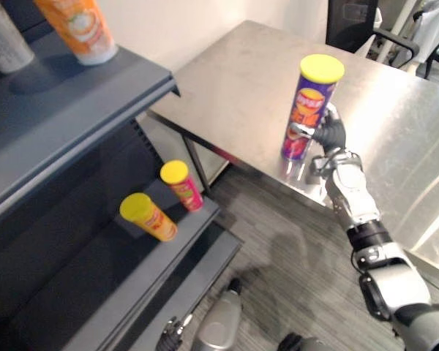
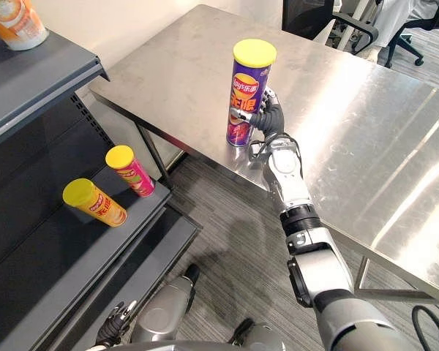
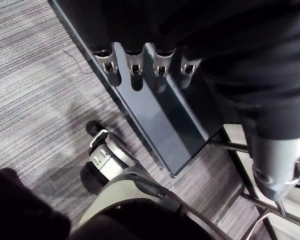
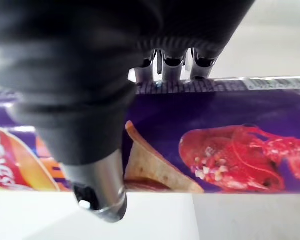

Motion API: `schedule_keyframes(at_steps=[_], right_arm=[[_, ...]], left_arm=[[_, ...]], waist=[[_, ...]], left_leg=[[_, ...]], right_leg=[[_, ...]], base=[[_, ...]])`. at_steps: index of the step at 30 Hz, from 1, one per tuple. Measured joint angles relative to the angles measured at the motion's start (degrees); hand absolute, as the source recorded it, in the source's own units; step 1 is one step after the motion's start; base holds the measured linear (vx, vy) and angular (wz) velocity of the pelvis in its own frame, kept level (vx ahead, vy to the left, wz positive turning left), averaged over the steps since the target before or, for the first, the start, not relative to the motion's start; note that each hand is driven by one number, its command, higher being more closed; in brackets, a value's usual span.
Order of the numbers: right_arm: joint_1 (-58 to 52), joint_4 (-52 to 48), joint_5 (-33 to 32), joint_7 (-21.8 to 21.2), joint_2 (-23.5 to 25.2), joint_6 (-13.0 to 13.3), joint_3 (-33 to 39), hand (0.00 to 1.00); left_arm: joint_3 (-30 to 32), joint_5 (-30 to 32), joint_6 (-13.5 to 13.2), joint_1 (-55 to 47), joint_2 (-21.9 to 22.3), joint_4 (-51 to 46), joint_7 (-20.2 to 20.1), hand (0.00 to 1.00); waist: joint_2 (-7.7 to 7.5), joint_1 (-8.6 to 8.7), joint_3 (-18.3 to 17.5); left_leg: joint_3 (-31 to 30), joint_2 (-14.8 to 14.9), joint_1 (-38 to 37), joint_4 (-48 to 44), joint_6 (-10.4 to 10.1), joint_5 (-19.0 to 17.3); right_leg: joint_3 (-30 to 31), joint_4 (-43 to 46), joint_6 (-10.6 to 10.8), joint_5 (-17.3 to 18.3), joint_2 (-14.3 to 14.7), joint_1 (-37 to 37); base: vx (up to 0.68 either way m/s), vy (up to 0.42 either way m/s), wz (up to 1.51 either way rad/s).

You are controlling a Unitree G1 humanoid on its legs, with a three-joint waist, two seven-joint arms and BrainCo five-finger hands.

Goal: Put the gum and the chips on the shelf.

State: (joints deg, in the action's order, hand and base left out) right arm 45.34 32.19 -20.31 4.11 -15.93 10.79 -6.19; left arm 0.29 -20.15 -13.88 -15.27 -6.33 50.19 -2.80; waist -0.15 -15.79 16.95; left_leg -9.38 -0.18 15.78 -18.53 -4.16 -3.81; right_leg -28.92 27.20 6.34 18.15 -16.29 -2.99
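In the left eye view, the steel tabletop [image 1: 234,80] runs back towards a pale wall, with black office chairs [image 1: 358,25] behind its far edge. The chips can [image 1: 311,110], purple with a yellow lid, stands upright near the tabletop's front edge. My right robot hand [image 1: 329,135] is wrapped round its lower half.

To my left is a dark grey shelf unit [image 1: 73,110]. An orange container [image 1: 80,25] stands on its upper board. Two small yellow-lidded cans [image 1: 150,217] stand upright on the lower one. Grey striped carpet [image 1: 278,241] covers the floor.

In the right eye view, my left robot hand [image 2: 115,322] hangs low beside the shelf unit's foot.

In the left wrist view, it is slack and holds nothing, above the bottom shelf board [image 3: 160,125].

In the right wrist view, my thumb [image 4: 97,190] presses the can's printed side, with the fingers curled round the opposite side.
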Motion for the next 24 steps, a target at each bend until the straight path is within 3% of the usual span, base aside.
schedule_keyframes(at_steps=[5, 9, 13, 15, 16, 20, 24], right_arm=[[-0.02, -1.70, -0.05, 0.01, 0.06, 0.45, -1.88, 1.00], [-0.61, -10.44, -0.28, 0.55, 0.06, 0.70, -2.93, 1.00], [-6.32, -25.27, -0.57, 0.37, 0.12, 1.63, -3.15, 1.00], [-10.43, -30.23, -0.57, 0.22, 0.15, 1.72, -3.02, 1.00], [-13.97, -33.21, -0.53, -0.27, 0.23, 1.69, -2.31, 1.00], [-21.57, -35.01, -0.49, -2.09, 0.02, 1.41, 2.95, 1.00], [-26.31, -36.84, -1.20, -3.07, -1.54, 1.14, 8.13, 1.00]], left_arm=[[-0.03, 0.01, 0.10, -0.09, -0.08, -0.51, 0.02, 0.00], [-0.04, 0.02, 0.26, -0.40, -0.31, -1.00, 0.03, 0.00], [0.03, 0.01, 0.32, -0.69, -0.57, -1.02, 0.05, 0.00], [0.19, 0.02, 0.30, -0.93, -1.06, -0.98, 0.06, 0.00], [0.30, 0.04, 0.29, -1.05, -1.59, -0.81, 0.06, 0.00], [1.31, 0.05, 0.16, -1.20, -2.30, 0.30, 0.06, 0.00], [2.43, 0.11, -0.08, -1.38, -2.43, 2.01, 0.04, 0.00]], waist=[[-0.13, 0.05, 0.07], [-0.40, 0.78, 0.14], [-0.74, 1.70, 0.03], [-1.51, 2.49, -0.41], [-2.21, 3.67, -0.83], [-3.95, 5.91, -3.00], [-4.78, 7.77, -4.54]], left_leg=[[0.87, 0.50, -0.49, 0.22, -0.01, 0.00], [1.43, 1.21, -0.99, 0.40, -0.15, -0.11], [3.81, 2.63, -2.66, 0.85, -0.38, -0.61], [4.61, 3.08, -3.69, 1.59, -0.43, -0.69], [5.31, 3.52, -4.19, 2.17, -0.45, -0.70], [6.77, 4.59, -5.08, 3.39, -0.50, -0.75], [8.09, 5.06, -6.07, 4.57, -0.45, -0.75]], right_leg=[[0.60, -0.28, -0.02, -0.02, 0.33, 0.01], [1.16, -1.13, -0.02, -0.19, 1.07, 0.35], [3.07, -2.87, -0.19, -1.06, 2.37, 1.16], [4.32, -3.88, -0.21, -1.55, 2.90, 1.46], [4.76, -5.10, -0.30, -2.20, 3.52, 1.80], [7.03, -9.01, -0.33, -4.54, 5.43, 2.31], [9.13, -13.45, -0.35, -7.50, 7.06, 3.35]], base=[[0.01, -0.003, -0.06], [0.01, -0.014, -0.09], [0.03, -0.015, -0.27], [0.03, -0.009, -0.34], [0.02, -0.009, -0.23], [0.02, 0.001, -0.29], [0.03, 0.027, -0.32]])
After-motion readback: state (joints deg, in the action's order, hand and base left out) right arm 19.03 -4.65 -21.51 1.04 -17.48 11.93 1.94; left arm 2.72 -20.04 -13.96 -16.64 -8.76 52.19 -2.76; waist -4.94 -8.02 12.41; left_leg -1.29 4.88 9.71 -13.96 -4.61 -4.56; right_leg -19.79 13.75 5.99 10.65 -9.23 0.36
